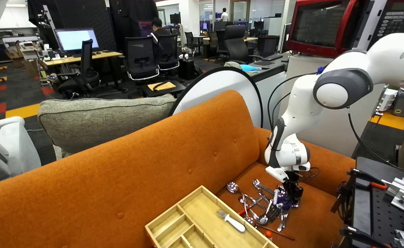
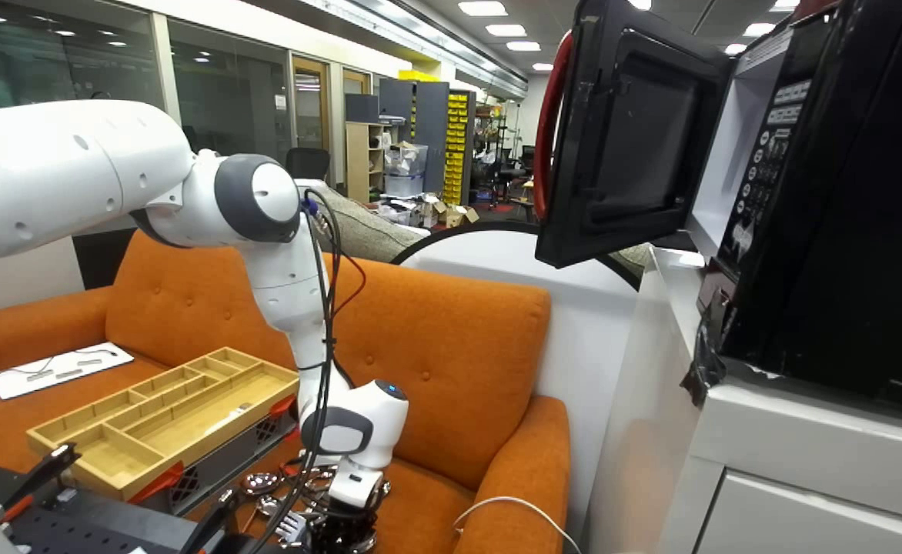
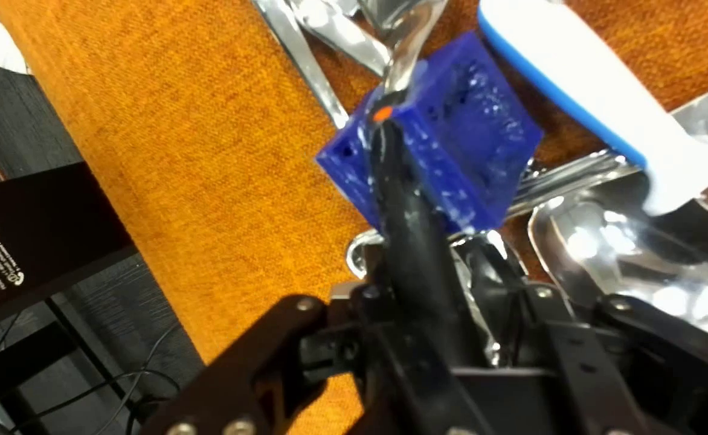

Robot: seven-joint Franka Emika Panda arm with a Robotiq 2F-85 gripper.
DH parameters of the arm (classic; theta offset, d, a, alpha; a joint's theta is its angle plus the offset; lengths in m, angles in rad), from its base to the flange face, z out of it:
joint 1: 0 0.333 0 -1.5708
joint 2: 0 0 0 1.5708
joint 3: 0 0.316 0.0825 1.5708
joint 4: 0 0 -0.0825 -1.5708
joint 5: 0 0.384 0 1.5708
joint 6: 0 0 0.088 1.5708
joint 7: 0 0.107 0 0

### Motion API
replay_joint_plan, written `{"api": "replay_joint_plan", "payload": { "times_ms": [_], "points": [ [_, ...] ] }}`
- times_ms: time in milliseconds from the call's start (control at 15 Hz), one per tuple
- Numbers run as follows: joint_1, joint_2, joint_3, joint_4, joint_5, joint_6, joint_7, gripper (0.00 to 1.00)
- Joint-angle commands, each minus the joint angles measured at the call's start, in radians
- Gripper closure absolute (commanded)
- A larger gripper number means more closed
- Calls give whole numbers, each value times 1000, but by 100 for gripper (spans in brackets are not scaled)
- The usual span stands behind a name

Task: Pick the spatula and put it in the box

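Note:
The box, a pale wooden tray with several compartments, stands on the orange couch in both exterior views [image 1: 202, 210] [image 2: 189, 419]. A white-handled fork [image 1: 234, 222] lies in its largest compartment. My gripper [image 3: 450, 290] points down into a pile of metal utensils [image 1: 253, 203] beside the tray. It is open around a black handle [image 3: 417, 241] that rises between the fingers, close to the left one; a gap shows on the right. The handle has an orange spot and a metal neck. Its head is unclear, so I cannot tell if it is the spatula.
A blue block [image 3: 475, 133] lies under the black handle. A white-and-blue utensil handle [image 3: 583, 78] and a shiny spoon bowl [image 3: 626, 235] lie to the right. The couch backrest [image 1: 136, 172] rises behind. A dark table with clamps [image 1: 377, 193] stands by the couch's front.

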Motion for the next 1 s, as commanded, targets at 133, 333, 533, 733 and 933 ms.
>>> {"api": "replay_joint_plan", "payload": {
  "times_ms": [133, 333, 533, 733, 933],
  "points": [
    [-39, -29, 20, -3, -26, -10, -18, 98],
    [-73, -88, 40, -34, -28, -65, -69, 95],
    [-87, -170, 43, -83, -41, -136, -132, 95],
    [-94, -274, 51, -148, -38, -176, -225, 95],
    [-94, -393, 83, -212, -9, -190, -324, 95]
  ]
}}
